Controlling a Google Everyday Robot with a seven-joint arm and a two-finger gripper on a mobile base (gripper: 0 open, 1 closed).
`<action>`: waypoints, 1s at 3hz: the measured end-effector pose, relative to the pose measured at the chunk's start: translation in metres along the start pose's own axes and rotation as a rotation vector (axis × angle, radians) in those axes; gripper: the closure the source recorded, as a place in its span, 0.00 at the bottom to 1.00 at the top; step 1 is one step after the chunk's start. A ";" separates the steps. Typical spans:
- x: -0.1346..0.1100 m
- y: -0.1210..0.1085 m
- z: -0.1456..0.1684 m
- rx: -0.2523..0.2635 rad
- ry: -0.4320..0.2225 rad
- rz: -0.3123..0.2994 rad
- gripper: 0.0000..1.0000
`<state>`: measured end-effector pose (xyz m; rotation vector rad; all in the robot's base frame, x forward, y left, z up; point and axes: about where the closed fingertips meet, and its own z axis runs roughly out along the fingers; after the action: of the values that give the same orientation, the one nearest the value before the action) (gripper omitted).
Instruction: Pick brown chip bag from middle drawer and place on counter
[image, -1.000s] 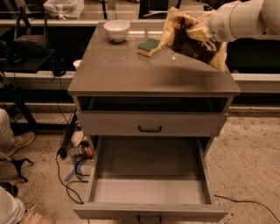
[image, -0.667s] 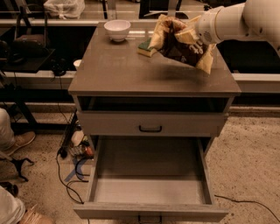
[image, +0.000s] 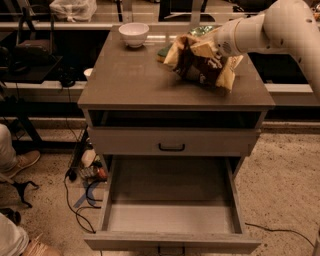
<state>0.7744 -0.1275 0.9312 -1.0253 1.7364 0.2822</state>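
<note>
Over the counter (image: 131, 84), end effector (image: 204, 49) releasing brown chip bag (image: 199, 69), white bowl (image: 133, 34) at rear left, middle drawer (image: 170, 194) open.

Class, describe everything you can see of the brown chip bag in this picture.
The brown chip bag is crumpled, shiny dark-brown film with tan-yellow ends. It sits tilted over the far right part of the counter, its lower edge close to or on the top; I cannot tell which. The gripper, at the end of the white arm, meets its upper right side.
</note>
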 end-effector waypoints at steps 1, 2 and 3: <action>0.022 -0.011 -0.007 0.037 0.014 0.060 0.01; 0.047 -0.030 -0.037 0.117 0.029 0.114 0.00; 0.068 -0.046 -0.099 0.254 0.028 0.148 0.00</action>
<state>0.7380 -0.2511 0.9270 -0.7226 1.8232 0.1359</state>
